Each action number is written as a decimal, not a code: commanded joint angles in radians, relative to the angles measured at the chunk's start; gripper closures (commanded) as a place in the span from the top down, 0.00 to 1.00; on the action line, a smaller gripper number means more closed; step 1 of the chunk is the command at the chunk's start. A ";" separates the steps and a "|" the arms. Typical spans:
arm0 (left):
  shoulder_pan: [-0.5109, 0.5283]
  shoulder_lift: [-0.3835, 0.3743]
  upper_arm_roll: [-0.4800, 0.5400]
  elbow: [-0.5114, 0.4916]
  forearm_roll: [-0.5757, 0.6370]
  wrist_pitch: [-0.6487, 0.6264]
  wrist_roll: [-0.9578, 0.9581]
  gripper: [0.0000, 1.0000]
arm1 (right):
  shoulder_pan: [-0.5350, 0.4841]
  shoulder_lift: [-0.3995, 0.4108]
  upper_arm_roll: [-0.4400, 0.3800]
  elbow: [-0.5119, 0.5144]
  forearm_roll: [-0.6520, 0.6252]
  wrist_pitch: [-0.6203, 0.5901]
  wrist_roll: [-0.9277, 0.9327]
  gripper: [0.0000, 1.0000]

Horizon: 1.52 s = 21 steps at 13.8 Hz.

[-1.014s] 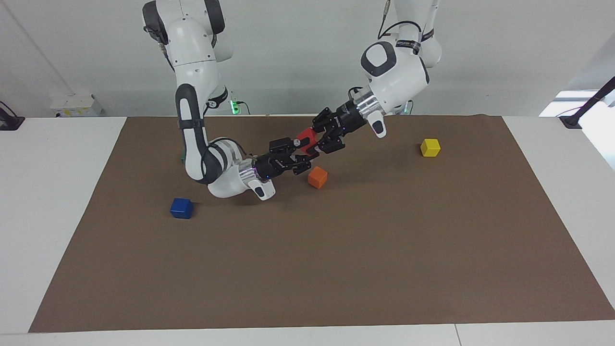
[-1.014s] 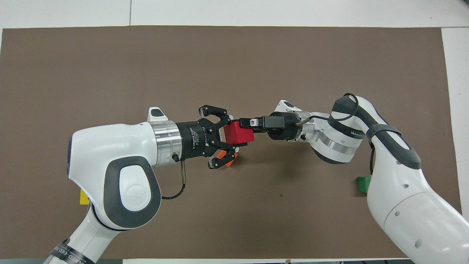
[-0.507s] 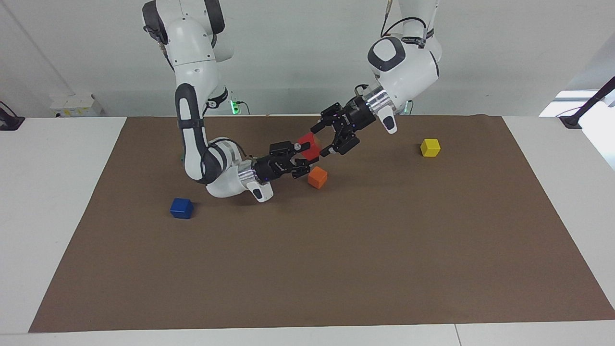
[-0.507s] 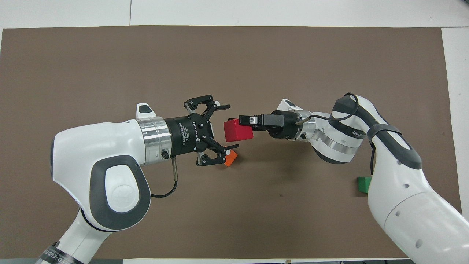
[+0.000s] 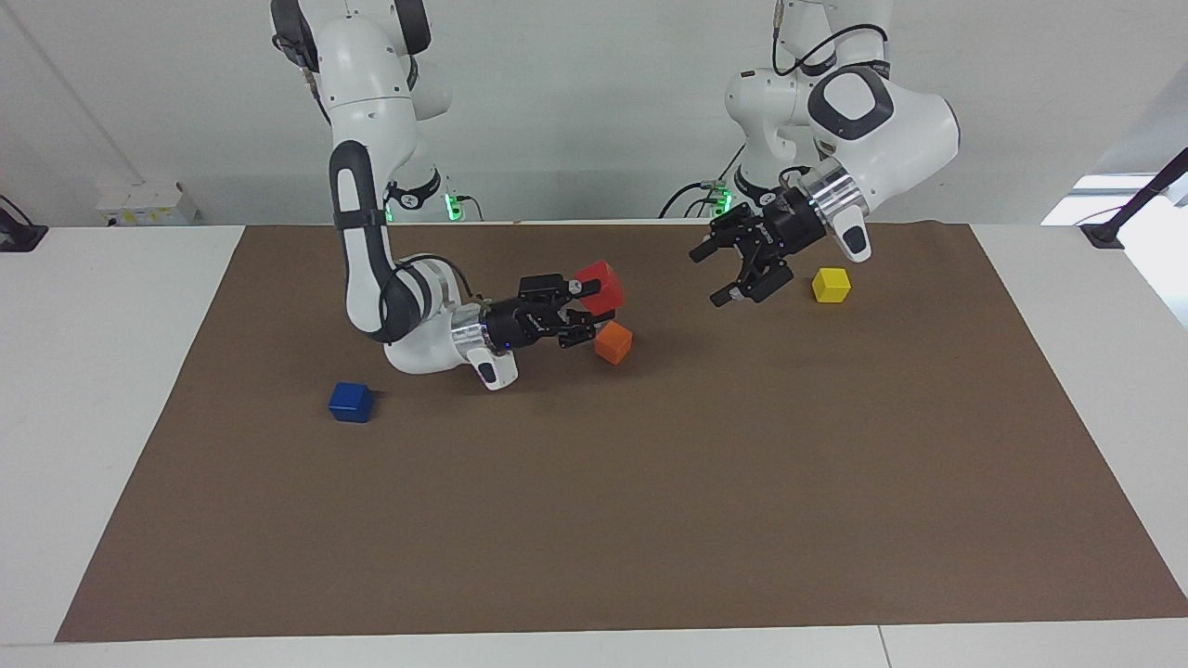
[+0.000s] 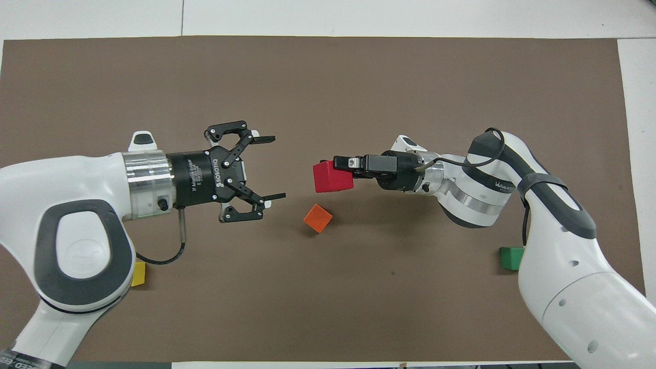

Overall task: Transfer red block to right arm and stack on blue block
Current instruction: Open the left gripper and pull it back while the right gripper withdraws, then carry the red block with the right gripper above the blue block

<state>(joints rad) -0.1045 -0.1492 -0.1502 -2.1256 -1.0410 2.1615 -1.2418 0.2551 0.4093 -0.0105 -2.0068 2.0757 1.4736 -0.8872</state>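
We hold the red block (image 5: 600, 285) clamped in our right gripper (image 5: 583, 315), lifted above the orange block (image 5: 613, 342) — ready, we judge, to carry toward the blue block (image 5: 351, 402). Our left gripper (image 5: 733, 273) hangs spread and empty high above the table. The overhead view reveals a green block (image 6: 509, 257) the facing view hides — yet omits the blue one.
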 commanded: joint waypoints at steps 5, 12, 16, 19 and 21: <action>0.092 0.017 -0.006 0.047 0.413 -0.040 0.175 1.00 | -0.062 -0.138 -0.003 0.123 -0.263 0.304 0.334 0.00; 0.163 0.053 -0.006 0.133 0.769 -0.176 0.414 1.00 | -0.126 -0.204 -0.006 0.244 -0.819 0.461 0.663 0.00; 0.180 0.056 0.001 0.159 0.887 -0.279 0.704 1.00 | -0.161 -0.202 -0.016 0.341 -1.287 0.467 0.819 0.00; 0.167 0.089 -0.002 0.200 1.030 -0.351 0.855 1.00 | -0.189 -0.233 -0.031 0.352 -1.598 0.455 0.884 0.00; 0.158 0.117 0.021 0.205 1.081 -0.441 1.037 1.00 | -0.192 -0.248 -0.031 0.359 -1.806 0.420 0.942 0.00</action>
<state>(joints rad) 0.0636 -0.0801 -0.1481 -1.9580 -0.0067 1.8066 -0.3374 0.0722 0.1803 -0.0457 -1.6557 0.4154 1.9278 -0.0003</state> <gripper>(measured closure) 0.000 0.423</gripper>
